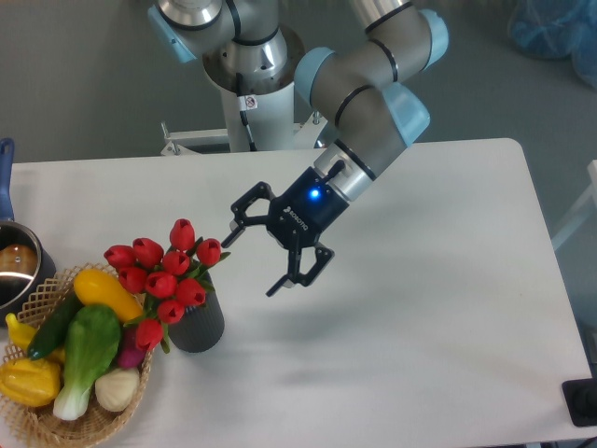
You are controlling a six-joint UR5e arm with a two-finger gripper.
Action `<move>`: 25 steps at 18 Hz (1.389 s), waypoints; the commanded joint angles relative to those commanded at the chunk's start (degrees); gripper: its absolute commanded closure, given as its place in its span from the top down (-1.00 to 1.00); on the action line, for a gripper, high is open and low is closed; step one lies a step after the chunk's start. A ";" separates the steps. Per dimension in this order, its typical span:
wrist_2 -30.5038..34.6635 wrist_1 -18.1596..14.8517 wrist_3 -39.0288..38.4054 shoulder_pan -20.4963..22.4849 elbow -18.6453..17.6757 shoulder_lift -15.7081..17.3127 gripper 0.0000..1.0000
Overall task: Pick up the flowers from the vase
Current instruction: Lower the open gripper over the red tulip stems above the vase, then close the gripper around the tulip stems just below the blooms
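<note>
A UR5e arm is reaching over a white table (pixel 420 308), its gripper (pixel 250 264) hanging with fingers (pixel 284 282) spread wide and holding nothing, a blue light glowing on its wrist. The gripper is pointing down and to the left, sitting just right of the flowers (pixel 163 272) without touching them.

The flowers, red tulip buds on green stems, are standing in the vase (pixel 197 326), a dark grey ribbed cylinder at the near left of the table. The bunch is spreading wider than the vase mouth and leaning left over the rim of a wicker basket (pixel 42 427), which is sitting right beside the vase.

The basket is holding a yellow squash (pixel 107 292), a green leafy vegetable (pixel 86 355), a dark cucumber (pixel 52 327), a small dark-red vegetable (pixel 130 353) and a pale bulb (pixel 116 389). A metal pot (pixel 15 266) with a blue handle is showing at the left edge, beyond the basket.
</note>
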 joint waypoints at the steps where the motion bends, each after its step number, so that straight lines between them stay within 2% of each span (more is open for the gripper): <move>1: 0.00 0.00 0.09 -0.09 -0.18 0.00 1.00; 9: -3.78 0.09 1.05 -2.72 -1.14 0.09 1.00; 13: -3.87 0.17 1.14 -2.99 -2.81 0.53 1.00; 20: -5.36 0.44 1.14 -5.10 -1.67 0.44 1.00; 25: -5.36 0.44 0.97 -5.54 -1.50 0.09 0.86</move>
